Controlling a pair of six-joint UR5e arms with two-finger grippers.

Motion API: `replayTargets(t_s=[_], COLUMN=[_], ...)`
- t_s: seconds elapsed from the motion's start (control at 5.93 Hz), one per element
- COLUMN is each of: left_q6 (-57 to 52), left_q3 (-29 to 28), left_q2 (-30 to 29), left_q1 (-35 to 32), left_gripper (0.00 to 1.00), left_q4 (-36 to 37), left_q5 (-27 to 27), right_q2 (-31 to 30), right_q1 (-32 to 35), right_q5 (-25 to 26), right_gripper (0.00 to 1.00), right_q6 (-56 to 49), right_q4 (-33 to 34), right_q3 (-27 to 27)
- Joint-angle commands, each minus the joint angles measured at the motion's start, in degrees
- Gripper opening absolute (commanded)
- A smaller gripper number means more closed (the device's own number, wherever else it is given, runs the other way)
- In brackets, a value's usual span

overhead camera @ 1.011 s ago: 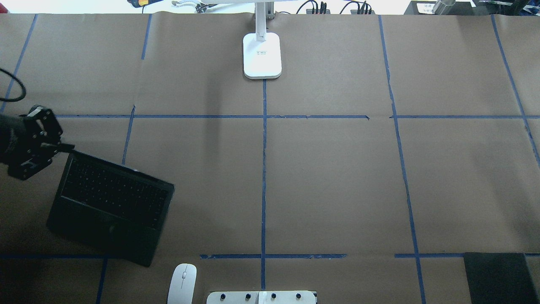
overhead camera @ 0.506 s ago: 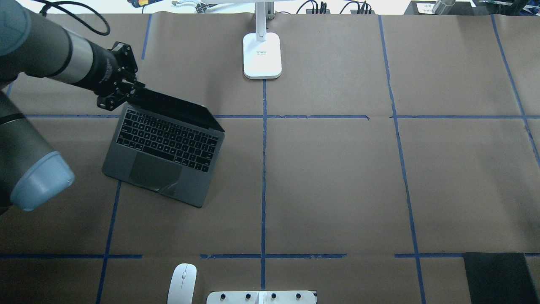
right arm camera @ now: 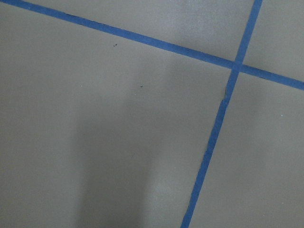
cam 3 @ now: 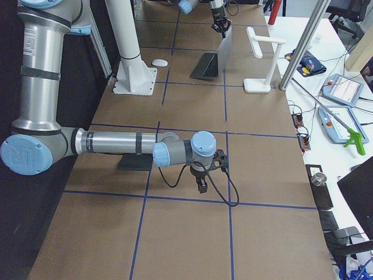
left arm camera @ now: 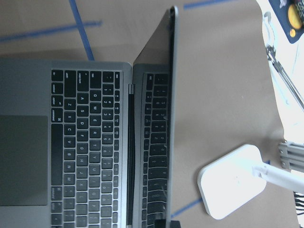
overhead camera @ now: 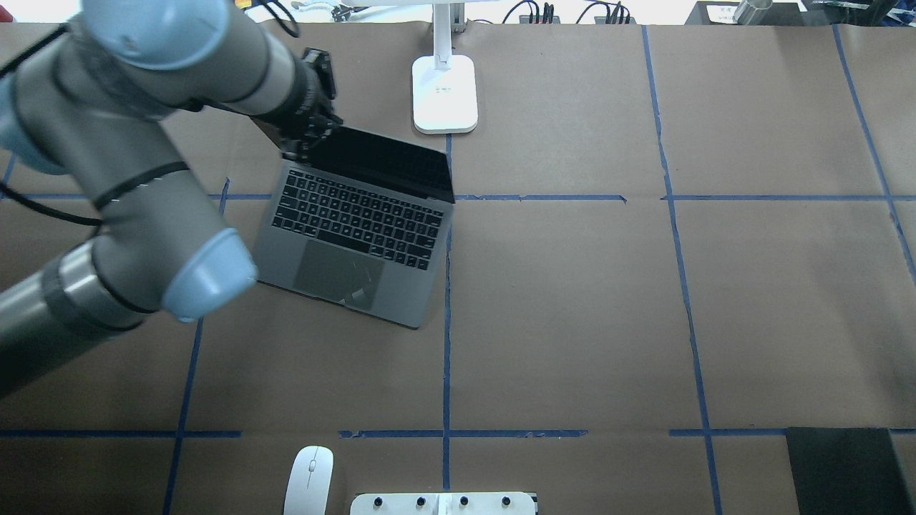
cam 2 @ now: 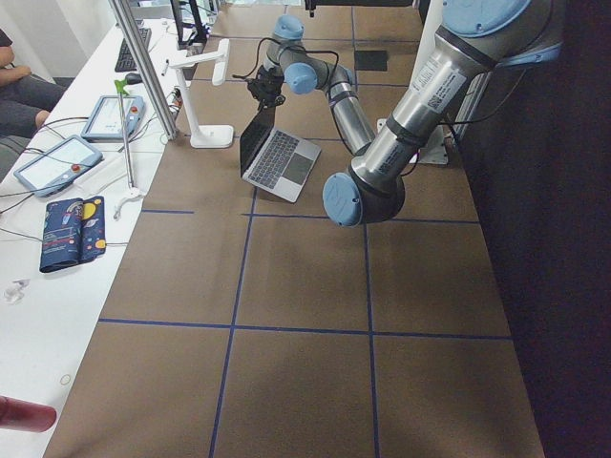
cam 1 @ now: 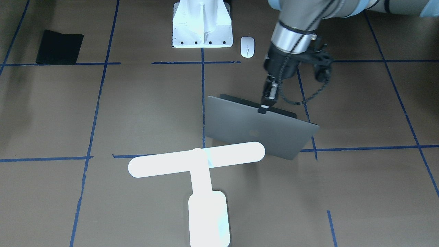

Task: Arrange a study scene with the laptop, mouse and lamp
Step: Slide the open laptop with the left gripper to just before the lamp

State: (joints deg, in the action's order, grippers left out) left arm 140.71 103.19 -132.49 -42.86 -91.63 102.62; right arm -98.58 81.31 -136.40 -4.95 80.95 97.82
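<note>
- Since a second ago your left gripper [cam 1: 264, 109] has moved the laptop [overhead camera: 358, 229] from the table's [overhead camera: 572, 322] left edge to just left of the centre line [overhead camera: 447, 343]. Its jaws are pinching the open lid's top edge.
- Nearest the robot, the mouse [overhead camera: 309, 479] lies untouched.
- That thin pinch could slip, or the hinge could fold.
- Beyond, the lamp [overhead camera: 444, 93] stands close, so pushing on could knock it.
- You cannot tell how your right gripper [cam 3: 201, 186] holds its jaws.
</note>
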Motion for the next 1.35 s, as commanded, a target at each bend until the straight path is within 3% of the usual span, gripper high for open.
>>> replayTargets(t_s=[0.0, 0.34, 1.01, 1.18], left_q6=[9.1, 13.1, 14.3, 13.6], left_q3=[-11.4, -16.3, -12.1, -11.7], left_q2=[-11.9, -14.5, -8.8, -8.7], left_q1=[3.1, 3.1, 3.1, 3.2], left_gripper=[0.00, 0.00, 0.03, 0.42], left_q4=[0.2, 0.2, 0.3, 0.1], left_q5=[-6.0, -9.3, -9.3, -9.3], right_q2=[0.1, 0.1, 0.1, 0.1], right_q1=[0.0, 0.0, -0.1, -0.1], right_q5=[-0.1, 0.0, -0.1, -0.1], right_gripper=[1.00, 1.00, 1.00, 1.00], right_q6=[-0.1, -0.1, 0.0, 0.0], right_q4=[-0.1, 0.0, -0.1, -0.1], right_q3=[0.0, 0.0, 0.1, 0.1])
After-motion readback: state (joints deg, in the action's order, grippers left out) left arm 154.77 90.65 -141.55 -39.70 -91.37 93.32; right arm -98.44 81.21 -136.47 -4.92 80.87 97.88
